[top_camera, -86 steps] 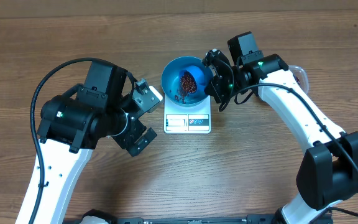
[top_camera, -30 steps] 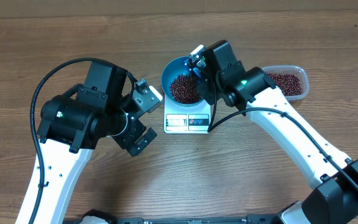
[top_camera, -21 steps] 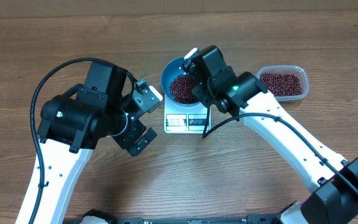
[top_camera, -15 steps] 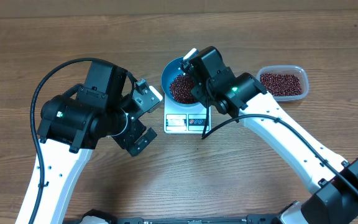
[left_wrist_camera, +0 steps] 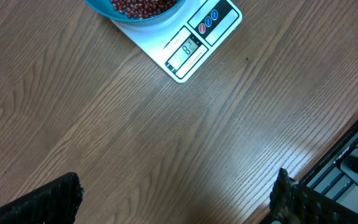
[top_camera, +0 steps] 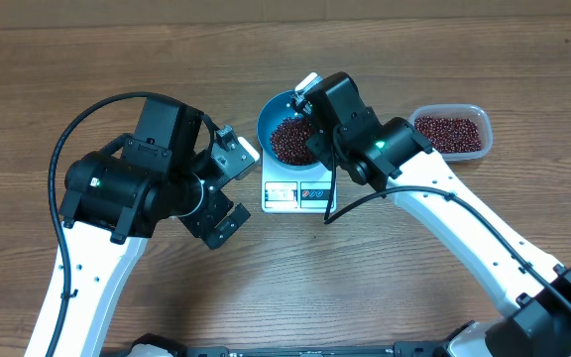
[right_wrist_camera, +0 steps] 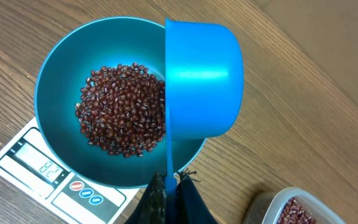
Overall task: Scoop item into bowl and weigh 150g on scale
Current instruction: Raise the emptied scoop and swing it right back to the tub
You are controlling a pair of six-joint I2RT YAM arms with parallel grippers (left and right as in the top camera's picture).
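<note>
The heap of small dark red-brown beans [right_wrist_camera: 124, 109] lies in the round deep bright blue bowl [right_wrist_camera: 58, 74], left of centre in the right wrist view. The bowl stands on the flat white square kitchen scale [right_wrist_camera: 18, 150], whose display and blue-marked strip show at lower left. Over the bowl's right rim hangs a smaller blue handled plastic scoop [right_wrist_camera: 201, 78], tipped on its side with its mouth toward the beans. The right gripper [right_wrist_camera: 169, 186] is clamped on the scoop's handle at the bottom edge. A clear rounded plastic tub [top_camera: 450, 107] holding more beans sits at upper right of the overhead view, apart from the scale. The left gripper [left_wrist_camera: 176, 199] hangs with its fingers spread wide over the wooden table [left_wrist_camera: 135, 143], left of the scale.
</note>
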